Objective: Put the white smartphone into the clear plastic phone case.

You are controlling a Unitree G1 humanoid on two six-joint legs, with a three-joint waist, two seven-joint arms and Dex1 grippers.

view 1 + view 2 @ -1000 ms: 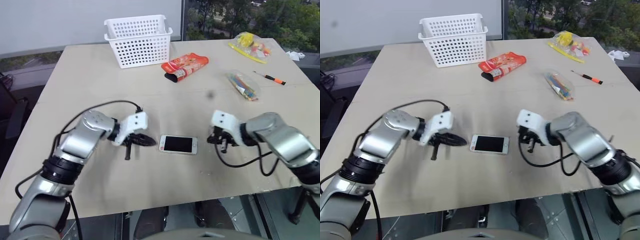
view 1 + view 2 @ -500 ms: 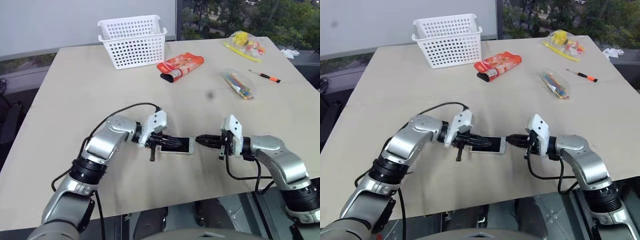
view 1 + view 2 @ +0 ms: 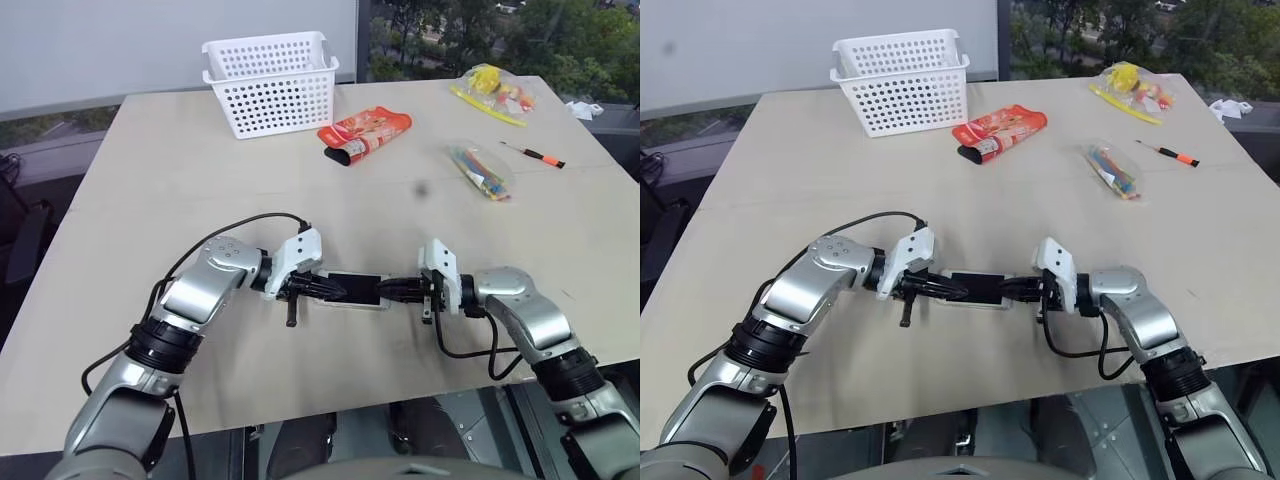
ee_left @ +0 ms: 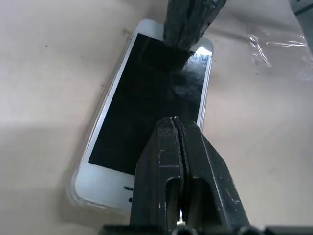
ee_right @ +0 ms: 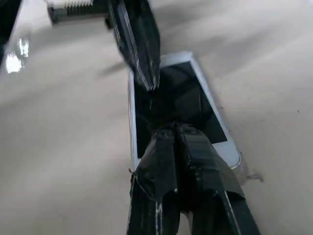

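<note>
One white smartphone (image 3: pixel 354 290) is seen lying flat and screen-up near the front edge of the tabletop (image 3: pixel 180 170), seated in one clear plastic phone case (image 4: pixel 80 188), whose glinting rim shows around the phone's edges in the left wrist view. Two end effectors are counted, one at each short end of the phone. The left end effector (image 3: pixel 336 290) is clenched, its two black fingers pressed together with nothing between them, the tip lying over the phone's left end. The right end effector (image 3: pixel 388 290) is likewise clenched on nothing, its tip placed over the phone's right end, so that the two tips face each other across the screen. Farther back on the tabletop, well apart from the phone, one white perforated basket (image 3: pixel 272 82), one orange-red snack packet (image 3: pixel 366 133), one clear bag of coloured sticks (image 3: pixel 482 170), one small screwdriver with an orange handle (image 3: pixel 538 154) and one yellow-trimmed clear bag (image 3: pixel 494 90) are seen. Nothing is found standing between these things and the phone.
</note>
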